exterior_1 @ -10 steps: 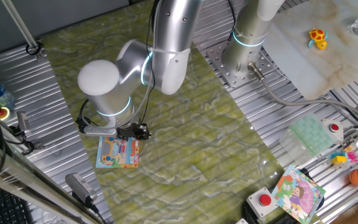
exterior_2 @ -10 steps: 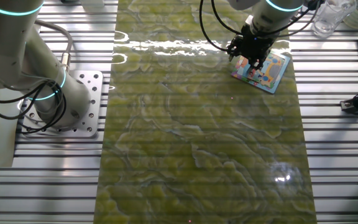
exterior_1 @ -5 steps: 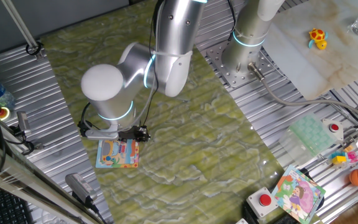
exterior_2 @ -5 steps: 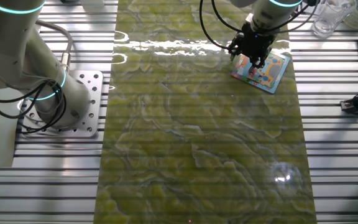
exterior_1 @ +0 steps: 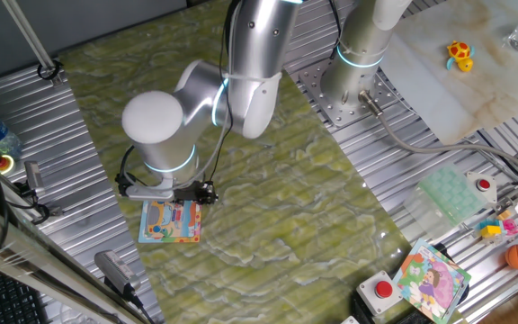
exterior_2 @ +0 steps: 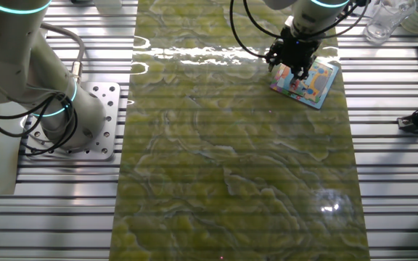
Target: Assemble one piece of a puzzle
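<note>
Gripper (exterior_2: 294,64) is hovering over the puzzle (exterior_1: 170,221); finger state cannot be told, and no writing is reading clearly.

Open green mat (exterior_2: 231,159) beside the puzzle (exterior_2: 312,83).

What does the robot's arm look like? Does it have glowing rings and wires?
The arm is made of shiny silver tubes with round white joints. Thin rings of cyan light glow where the parts meet. Black cables loop down to a small black gripper with two fingers.
</note>
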`<move>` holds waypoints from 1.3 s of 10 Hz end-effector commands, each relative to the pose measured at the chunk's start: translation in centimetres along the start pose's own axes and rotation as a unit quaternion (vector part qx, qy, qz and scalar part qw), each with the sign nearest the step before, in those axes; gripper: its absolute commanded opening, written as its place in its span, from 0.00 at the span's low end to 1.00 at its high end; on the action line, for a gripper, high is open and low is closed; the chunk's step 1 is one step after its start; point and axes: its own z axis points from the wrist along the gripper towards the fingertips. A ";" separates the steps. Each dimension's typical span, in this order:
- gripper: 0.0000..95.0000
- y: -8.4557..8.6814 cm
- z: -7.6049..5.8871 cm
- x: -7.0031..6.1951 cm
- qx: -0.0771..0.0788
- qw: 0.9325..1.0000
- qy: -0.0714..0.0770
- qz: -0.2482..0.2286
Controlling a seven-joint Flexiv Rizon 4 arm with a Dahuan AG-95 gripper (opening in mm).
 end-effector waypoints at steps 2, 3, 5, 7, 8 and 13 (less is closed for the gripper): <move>0.60 0.1 -0.7 0.1 -0.016 1.000 0.002 0.003; 0.60 0.2 -1.1 0.1 -0.022 1.000 0.003 0.003; 0.60 0.3 -1.4 0.2 -0.025 1.000 0.001 0.006; 0.60 0.1 -1.4 0.3 -0.019 1.000 0.004 0.007; 0.60 -0.2 -1.5 0.5 -0.015 1.000 0.004 0.003; 0.60 -1.5 -1.1 1.2 -0.013 1.000 0.000 0.003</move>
